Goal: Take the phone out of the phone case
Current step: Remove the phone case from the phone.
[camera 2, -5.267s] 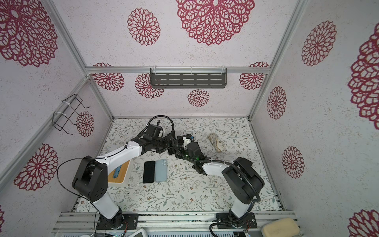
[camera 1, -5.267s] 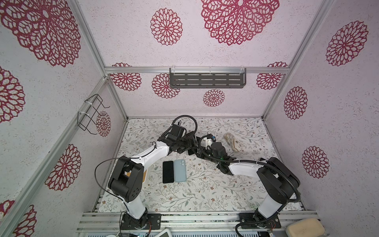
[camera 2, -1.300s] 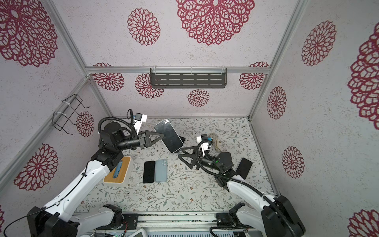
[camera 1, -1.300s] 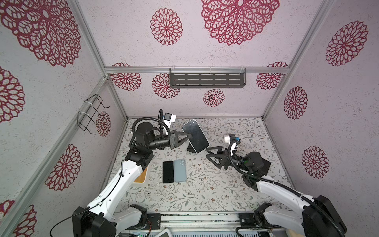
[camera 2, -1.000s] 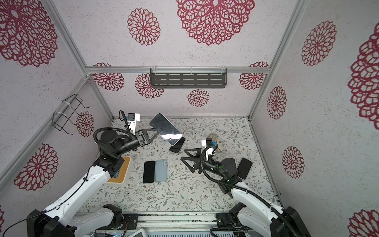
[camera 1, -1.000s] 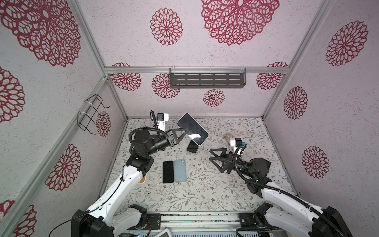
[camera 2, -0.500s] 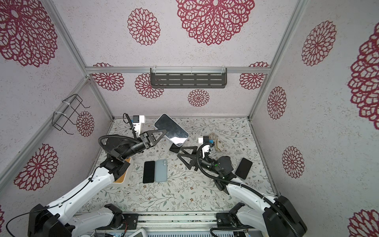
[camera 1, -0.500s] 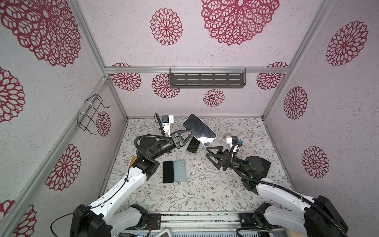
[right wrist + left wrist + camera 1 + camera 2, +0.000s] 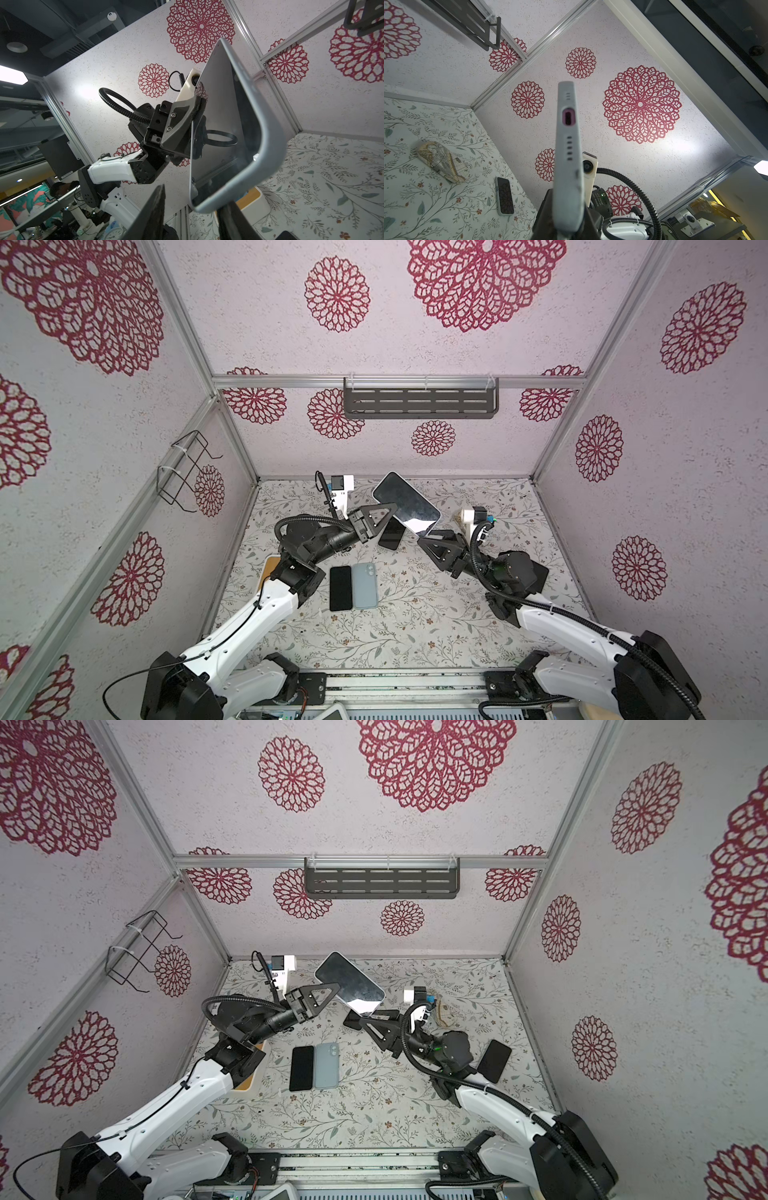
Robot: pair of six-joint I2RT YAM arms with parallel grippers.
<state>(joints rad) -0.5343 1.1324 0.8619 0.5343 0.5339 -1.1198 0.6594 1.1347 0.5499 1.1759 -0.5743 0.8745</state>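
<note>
Noted stiff, slick cased phone [image 9: 406, 502] pinched in closed left fingers [image 9: 178, 122], right fingers [image 9: 151, 214] half-open astride corner; best peeled at soft rim.

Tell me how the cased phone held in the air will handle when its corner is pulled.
Probably stiff: the cased phone shows no sag though the left tool pinches only one edge. The glossy screen looks slippery; the matte case rim likely grips better.
</note>
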